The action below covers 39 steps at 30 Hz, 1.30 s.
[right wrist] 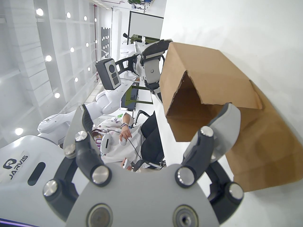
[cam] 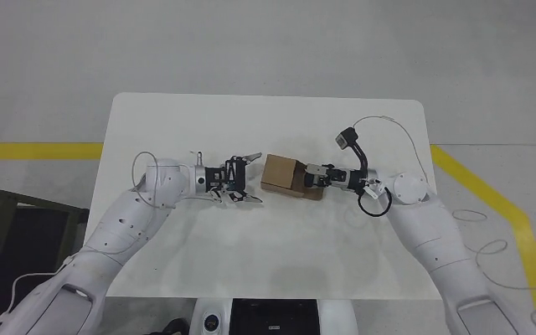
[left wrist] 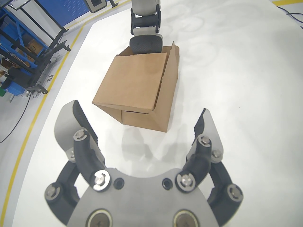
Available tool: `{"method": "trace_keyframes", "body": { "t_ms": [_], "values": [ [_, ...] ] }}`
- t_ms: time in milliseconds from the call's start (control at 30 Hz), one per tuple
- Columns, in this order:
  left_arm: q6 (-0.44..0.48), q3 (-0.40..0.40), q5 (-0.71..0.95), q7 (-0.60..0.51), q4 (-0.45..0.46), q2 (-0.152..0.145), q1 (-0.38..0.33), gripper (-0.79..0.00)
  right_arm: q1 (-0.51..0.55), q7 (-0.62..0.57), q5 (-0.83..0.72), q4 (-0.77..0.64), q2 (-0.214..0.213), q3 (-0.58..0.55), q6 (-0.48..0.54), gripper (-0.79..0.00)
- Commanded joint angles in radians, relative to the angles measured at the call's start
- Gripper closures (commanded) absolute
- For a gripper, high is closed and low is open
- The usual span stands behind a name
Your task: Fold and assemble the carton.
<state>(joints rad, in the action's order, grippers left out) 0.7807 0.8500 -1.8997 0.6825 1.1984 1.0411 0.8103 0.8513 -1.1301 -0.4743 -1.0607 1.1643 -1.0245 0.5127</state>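
Note:
A brown carton lies on its side in the middle of the white table. Its shut end faces my left gripper, which hovers open a short way off with nothing between its fingers. From the left wrist, the carton sits just beyond that gripper. My right gripper is open at the carton's other, open end. There, the carton gapes toward the right gripper, and one finger rests at the mouth over a flat flap on the table.
The table has free room on all sides of the carton. A yellow line runs along the floor on both sides of the table. Blue racks stand in the room behind.

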Motion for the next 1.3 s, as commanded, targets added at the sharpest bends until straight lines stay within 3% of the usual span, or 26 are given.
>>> {"method": "trace_keyframes", "body": {
  "t_ms": [0, 300, 667, 1033, 1267],
  "values": [
    [0.0, 0.007, 0.012, -0.001, -0.002, -0.001, 0.002, -0.785, -0.01, -0.006, -0.005, 0.013, 0.003, 0.006, 0.005, -0.785],
    [-0.003, -0.015, 0.111, -0.061, 0.004, 0.021, 0.0, -0.785, -0.019, -0.05, -0.026, 0.035, 0.005, 0.002, 0.004, -0.785],
    [-0.009, -0.09, 0.152, -0.129, -0.075, 0.072, -0.092, -0.785, 0.043, -0.067, 0.005, -0.081, -0.027, -0.076, -0.045, -0.785],
    [0.108, -0.153, 0.177, -0.185, -0.137, 0.112, -0.178, -0.785, 0.102, -0.063, 0.024, -0.157, -0.05, -0.137, -0.08, -0.785],
    [0.115, -0.169, 0.158, -0.182, -0.156, 0.12, -0.196, -0.785, 0.097, -0.034, 0.054, -0.148, -0.051, -0.137, -0.065, -0.785]
  ]
}}
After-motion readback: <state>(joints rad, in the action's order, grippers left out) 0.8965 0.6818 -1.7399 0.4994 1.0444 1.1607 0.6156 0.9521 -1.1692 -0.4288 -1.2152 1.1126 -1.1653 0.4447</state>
